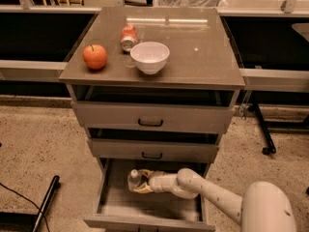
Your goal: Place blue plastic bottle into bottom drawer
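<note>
The bottom drawer (120, 208) of the grey cabinet (203, 62) stands pulled far out. Its flat floor is bare in the front half. The gripper (139, 182) is inside this drawer, in the back part and a little left of the middle, just under the front of the middle drawer (193, 151). Its tan fingers (140, 189) are closed around the blue plastic bottle (133, 179), one above it and one below. The bottle is tilted, with its white cap toward the upper left, and its body lies between the fingers, so only the cap end shows well. Whether the bottle touches the drawer floor, I cannot tell.

The white arm (212, 196) comes from the lower right corner and reaches over the right side wall of the drawer toward the left. The middle drawer and the top drawer (106, 115) are each pulled out a little, and each has a black handle. The front of the middle drawer hangs over the back of the bottom drawer, close above the gripper.

On the cabinet top there are three things, all well apart from the gripper: a red apple (94, 57) at the left, a white bowl (150, 57) near the middle, and a small red soda can (129, 36) on its side just behind the bowl. On the speckled floor at the left lie a black bar (46, 203) and a thin black cable (17, 195). At the right stands a black leg with a wheel (263, 133).
</note>
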### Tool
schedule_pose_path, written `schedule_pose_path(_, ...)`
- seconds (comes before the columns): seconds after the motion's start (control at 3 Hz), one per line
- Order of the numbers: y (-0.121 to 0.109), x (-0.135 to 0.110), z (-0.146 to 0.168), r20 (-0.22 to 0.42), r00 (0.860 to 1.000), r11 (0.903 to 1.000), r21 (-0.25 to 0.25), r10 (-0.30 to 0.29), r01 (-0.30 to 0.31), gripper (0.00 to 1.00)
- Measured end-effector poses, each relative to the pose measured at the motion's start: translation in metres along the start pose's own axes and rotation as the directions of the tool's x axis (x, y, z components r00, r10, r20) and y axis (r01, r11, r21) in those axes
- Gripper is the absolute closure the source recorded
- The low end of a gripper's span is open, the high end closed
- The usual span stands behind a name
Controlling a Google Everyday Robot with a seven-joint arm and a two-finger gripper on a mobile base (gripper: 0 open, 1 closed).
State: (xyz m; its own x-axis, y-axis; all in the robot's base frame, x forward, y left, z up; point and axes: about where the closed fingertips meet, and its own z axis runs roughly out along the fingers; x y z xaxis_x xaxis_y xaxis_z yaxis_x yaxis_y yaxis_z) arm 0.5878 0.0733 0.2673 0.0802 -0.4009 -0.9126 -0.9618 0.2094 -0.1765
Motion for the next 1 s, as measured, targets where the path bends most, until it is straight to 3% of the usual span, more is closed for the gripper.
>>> schedule_pose_path(0.33,0.006,0.015,0.024,-0.051,0.998,0.9983,-0.044,-0.040,0.038,1.00)
schedule_pose_path(0.67,0.014,0.028,0.034,-0.068,0.998,0.9961,-0.087,-0.016,0.010,0.81)
schedule_pose_path(1.0,0.024,0.044,0.037,-0.097,0.994,0.9894,-0.130,0.052,-0.065,0.57)
